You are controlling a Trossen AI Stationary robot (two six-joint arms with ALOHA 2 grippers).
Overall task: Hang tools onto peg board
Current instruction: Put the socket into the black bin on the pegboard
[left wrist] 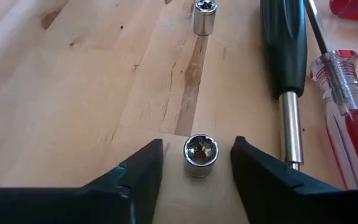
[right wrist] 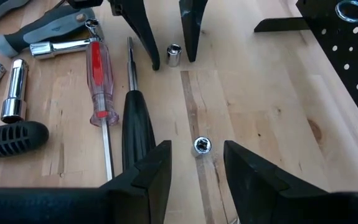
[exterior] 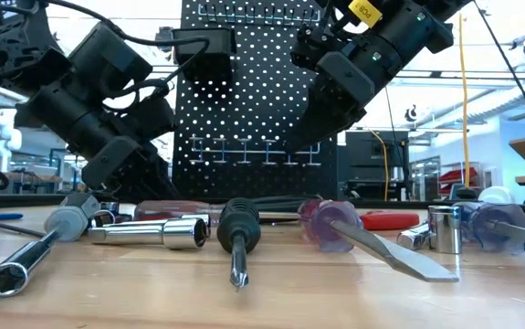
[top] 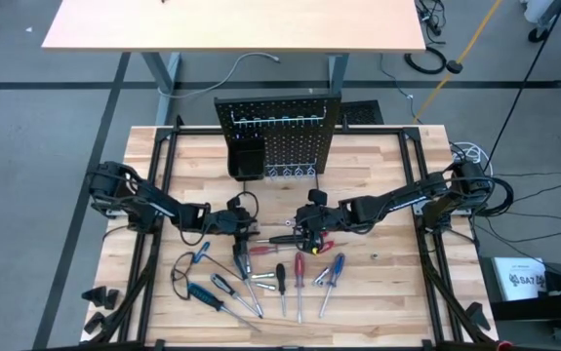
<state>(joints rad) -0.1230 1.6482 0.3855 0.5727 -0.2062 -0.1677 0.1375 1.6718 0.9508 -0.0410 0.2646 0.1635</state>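
**Both grippers over small sockets on the table**

The tan wooden table carries the black peg board, which stands upright at the far middle, with a row of metal hooks and a small black bin on its face. No tool shows on the hooks; the tools lie scattered on the near half of the table.

The left gripper sits low near the table's middle, its fingers apart on either side of a small silvery socket standing upright on the wood. A gap shows on both sides, so the socket is straddled, not pinched.

The right gripper hovers close by, facing the left one, its fingers parted and holding nothing. A second small socket lies on the table just ahead of them.

Beside the sockets lie a black-handled screwdriver and a clear red-handled screwdriver. Nearer the front edge lie blue-handled screwdrivers and silvery nut drivers.
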